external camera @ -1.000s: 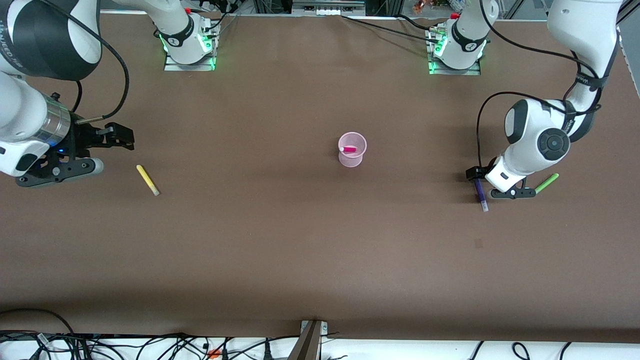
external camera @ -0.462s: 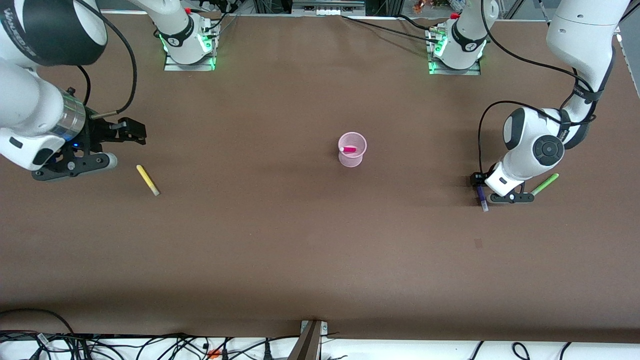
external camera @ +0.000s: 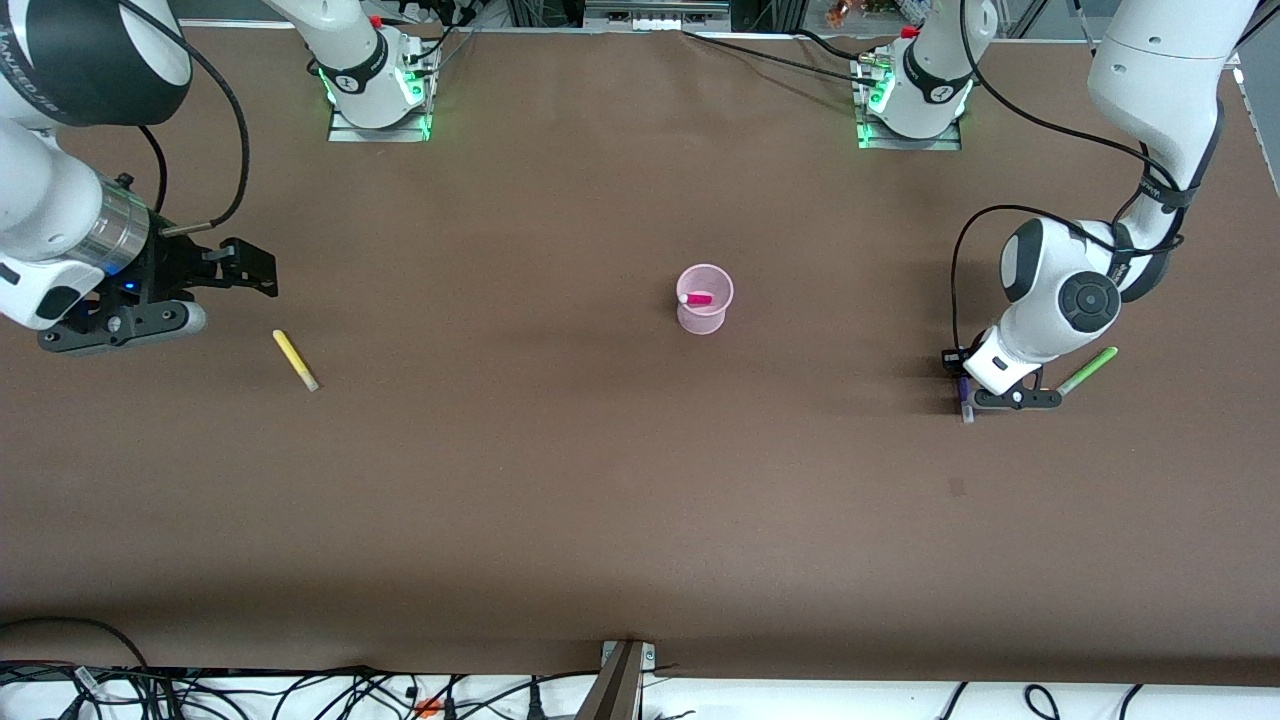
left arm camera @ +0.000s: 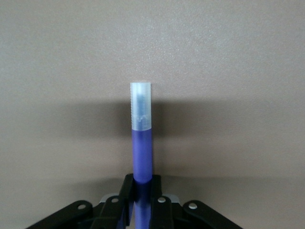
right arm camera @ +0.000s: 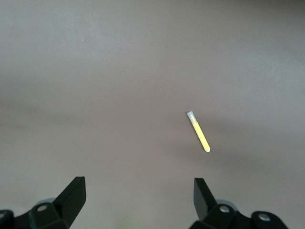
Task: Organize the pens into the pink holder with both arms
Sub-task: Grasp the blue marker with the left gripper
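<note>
Purple pen (left arm camera: pixel 142 143) clamped in your left gripper (external camera: pixel 965 392) at table level, toward the left arm's end from the pink holder (external camera: pixel 705 299) — short grip, may swing on lift and clip the green pen (external camera: pixel 1087 369) beside it. Magenta pen (external camera: pixel 697 298) already in holder. Right gripper (right arm camera: pixel 138 195) spread, empty, up near the yellow pen (external camera: pixel 295 359).

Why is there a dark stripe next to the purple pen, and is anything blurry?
Left wrist view: the dark band across the table is shadow cast around the purple pen; the pen looks sharp, its pale tip clear. Right wrist view: the yellow pen is small but crisp, with a soft shadow. Front view: green lights glow at both arm bases.
</note>
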You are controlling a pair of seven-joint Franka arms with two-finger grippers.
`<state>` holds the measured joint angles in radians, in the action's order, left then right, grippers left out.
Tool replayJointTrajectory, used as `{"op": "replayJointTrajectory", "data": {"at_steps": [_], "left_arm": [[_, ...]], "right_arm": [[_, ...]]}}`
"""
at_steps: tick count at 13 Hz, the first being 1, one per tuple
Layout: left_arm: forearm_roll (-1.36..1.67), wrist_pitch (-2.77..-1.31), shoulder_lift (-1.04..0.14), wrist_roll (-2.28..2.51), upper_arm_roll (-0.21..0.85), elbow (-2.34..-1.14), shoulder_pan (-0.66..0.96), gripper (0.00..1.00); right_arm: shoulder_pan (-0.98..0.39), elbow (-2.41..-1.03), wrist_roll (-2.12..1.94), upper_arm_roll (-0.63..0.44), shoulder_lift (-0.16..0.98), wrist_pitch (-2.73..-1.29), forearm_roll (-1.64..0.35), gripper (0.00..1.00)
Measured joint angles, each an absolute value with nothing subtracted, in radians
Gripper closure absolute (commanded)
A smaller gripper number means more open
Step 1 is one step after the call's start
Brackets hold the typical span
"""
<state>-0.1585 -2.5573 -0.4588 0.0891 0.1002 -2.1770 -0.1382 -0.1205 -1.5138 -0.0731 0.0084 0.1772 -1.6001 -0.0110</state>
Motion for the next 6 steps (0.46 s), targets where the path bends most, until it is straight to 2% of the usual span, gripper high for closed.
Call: {"op": "replayJointTrajectory", "data": {"at_steps": [3, 6], "left_arm": [[-0.155, -2.514, -0.459, 0.091, 0.100, -2.165, -0.139, 1.00], [-0.047, -2.195, -0.455, 0.093, 0.120, -2.029, -0.137, 1.00]], "right_arm": [[-0.101, -1.524, -0.074, 0.024, 0.151, -1.608, -0.010, 0.00], [-0.100, -1.522, -0.074, 0.029, 0.138, -1.611, -0.010, 0.00]]}}
